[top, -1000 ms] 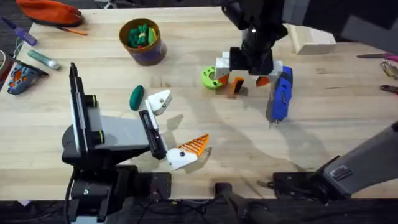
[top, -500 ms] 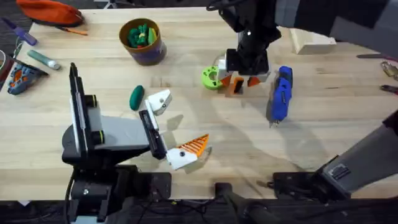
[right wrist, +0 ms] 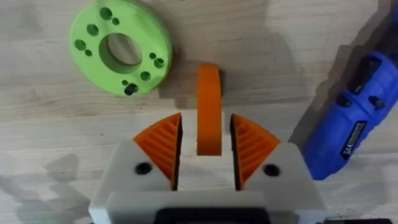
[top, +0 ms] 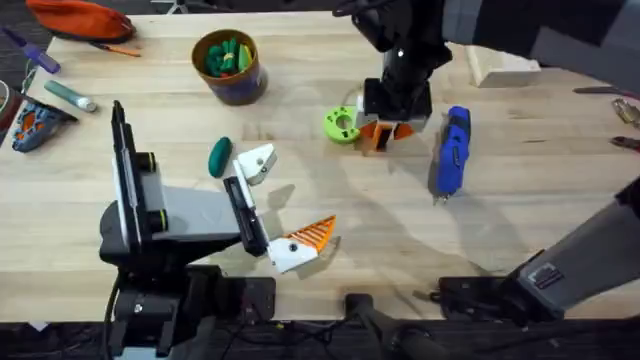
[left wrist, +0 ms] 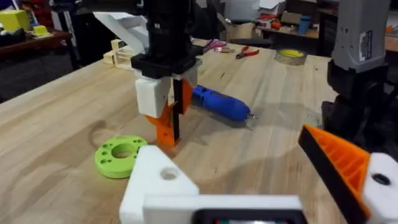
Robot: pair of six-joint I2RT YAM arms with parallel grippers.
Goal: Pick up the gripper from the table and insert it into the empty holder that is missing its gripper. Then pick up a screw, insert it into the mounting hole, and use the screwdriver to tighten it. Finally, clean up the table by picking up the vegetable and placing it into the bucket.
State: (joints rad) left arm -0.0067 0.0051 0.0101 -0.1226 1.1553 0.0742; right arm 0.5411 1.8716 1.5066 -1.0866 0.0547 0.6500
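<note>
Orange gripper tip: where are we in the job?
Nothing is finished. The right gripper straddles the gripper on the table, pads close on both sides. The empty holder lacks its tip, the screwdriver lies unused, and the vegetable is outside the bucket.

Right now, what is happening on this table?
The right gripper is down at the table, its orange pads either side of the small orange gripper, between the green disc and the blue screwdriver. Whether it already grips is unclear. The left gripper waits open, one finger mount lacking its orange tip. The vegetable lies beside it, not yet in the bucket.
</note>
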